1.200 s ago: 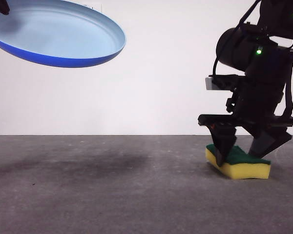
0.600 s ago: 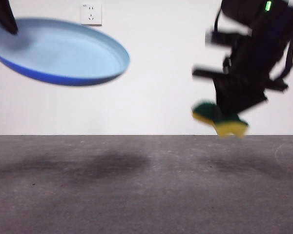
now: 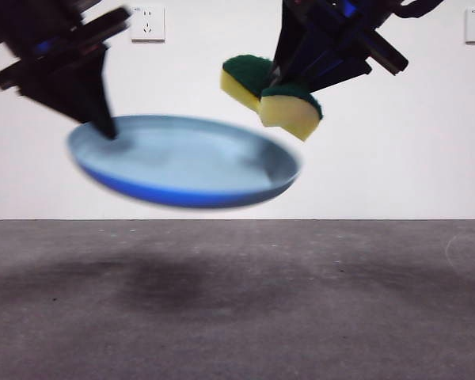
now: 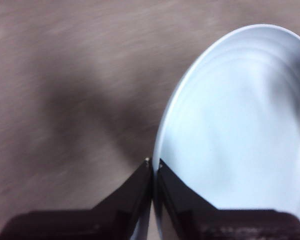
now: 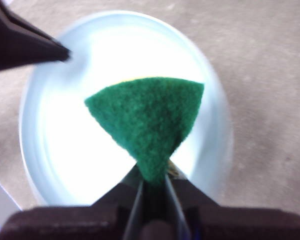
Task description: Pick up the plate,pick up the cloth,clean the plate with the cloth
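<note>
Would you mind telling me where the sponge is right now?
The sponge is off the table, pinched and folded in the right gripper, above the right part of the plate that the left gripper holds by its rim.

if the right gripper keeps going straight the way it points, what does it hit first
Most likely the plate. The right gripper, shut on the sponge, looks slantwise down onto the plate's inside, so the sponge would touch first. The front view shows a gap between them.
</note>
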Robot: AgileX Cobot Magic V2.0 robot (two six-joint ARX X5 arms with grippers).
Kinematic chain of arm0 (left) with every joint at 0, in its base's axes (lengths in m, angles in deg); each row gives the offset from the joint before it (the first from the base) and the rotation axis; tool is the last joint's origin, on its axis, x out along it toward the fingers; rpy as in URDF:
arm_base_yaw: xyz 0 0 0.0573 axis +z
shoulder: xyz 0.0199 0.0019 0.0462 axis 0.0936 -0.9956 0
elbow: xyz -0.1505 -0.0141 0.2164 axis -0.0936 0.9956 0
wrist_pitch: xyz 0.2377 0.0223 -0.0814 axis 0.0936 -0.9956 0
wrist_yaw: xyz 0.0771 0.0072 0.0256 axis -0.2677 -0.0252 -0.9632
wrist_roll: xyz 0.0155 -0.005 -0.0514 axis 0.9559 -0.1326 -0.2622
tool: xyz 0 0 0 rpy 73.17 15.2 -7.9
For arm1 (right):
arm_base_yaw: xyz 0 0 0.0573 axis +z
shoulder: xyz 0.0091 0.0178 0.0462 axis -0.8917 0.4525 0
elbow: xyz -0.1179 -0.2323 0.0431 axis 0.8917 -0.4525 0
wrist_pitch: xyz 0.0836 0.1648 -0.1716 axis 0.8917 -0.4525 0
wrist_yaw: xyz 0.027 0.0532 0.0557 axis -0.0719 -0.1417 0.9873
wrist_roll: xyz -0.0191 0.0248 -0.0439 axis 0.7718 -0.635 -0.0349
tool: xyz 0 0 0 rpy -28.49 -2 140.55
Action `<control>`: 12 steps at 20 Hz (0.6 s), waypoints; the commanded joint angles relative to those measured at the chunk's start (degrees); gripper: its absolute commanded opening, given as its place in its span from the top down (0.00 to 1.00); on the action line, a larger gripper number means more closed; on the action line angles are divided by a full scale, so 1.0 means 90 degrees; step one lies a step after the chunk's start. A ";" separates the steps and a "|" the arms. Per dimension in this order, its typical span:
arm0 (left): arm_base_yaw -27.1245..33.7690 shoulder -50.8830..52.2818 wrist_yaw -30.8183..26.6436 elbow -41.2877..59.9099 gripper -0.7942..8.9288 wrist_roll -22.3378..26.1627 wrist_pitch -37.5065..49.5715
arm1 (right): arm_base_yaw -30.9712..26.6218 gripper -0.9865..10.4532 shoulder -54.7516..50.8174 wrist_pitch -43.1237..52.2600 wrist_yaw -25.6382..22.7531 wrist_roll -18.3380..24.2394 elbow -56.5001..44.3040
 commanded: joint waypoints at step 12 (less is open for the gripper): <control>-0.1078 0.0017 -0.0022 0.0029 0.93 -0.0782 0.0804 | 0.0794 0.93 0.1049 0.0843 0.0015 -0.0085 -0.0010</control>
